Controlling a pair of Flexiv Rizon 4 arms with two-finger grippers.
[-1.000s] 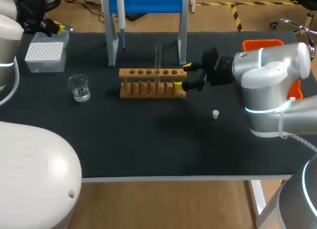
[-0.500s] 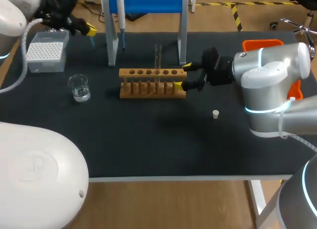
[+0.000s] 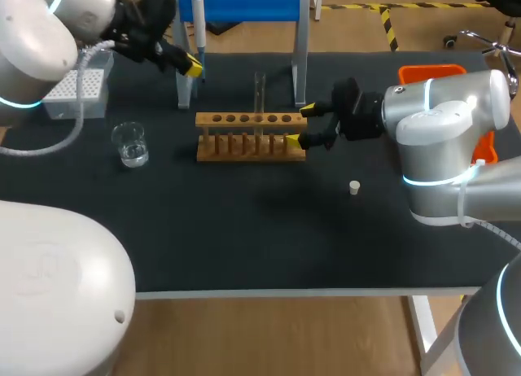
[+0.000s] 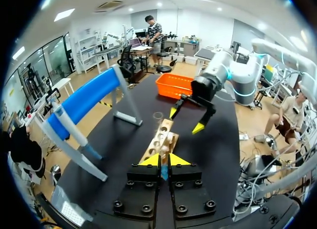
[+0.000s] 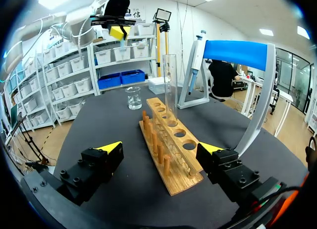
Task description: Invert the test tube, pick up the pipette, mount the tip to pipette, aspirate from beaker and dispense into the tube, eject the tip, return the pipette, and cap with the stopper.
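Note:
A clear test tube [image 3: 260, 89] stands upright in the wooden rack [image 3: 244, 145]. My right gripper [image 3: 300, 124] is open at the rack's right end, one finger on each side of it; in the right wrist view the rack [image 5: 174, 145] and tube [image 5: 171, 85] lie between and ahead of its fingers. A white pipette [image 3: 198, 22] hangs on the blue-topped stand [image 3: 244, 2]. My left gripper [image 3: 192, 66] is shut beside the stand's left leg, just by the pipette's lower end. The beaker [image 3: 130, 143] holds some liquid. A small stopper [image 3: 354, 186] lies right of the rack.
A box of pipette tips [image 3: 75, 89] sits at the back left. An orange tray [image 3: 435, 71] is at the back right, partly behind my right arm. The stand's legs straddle the space behind the rack.
My left arm has swung right from over the tip box to the stand's left leg by the pipette. The right arm and the tube have not moved.

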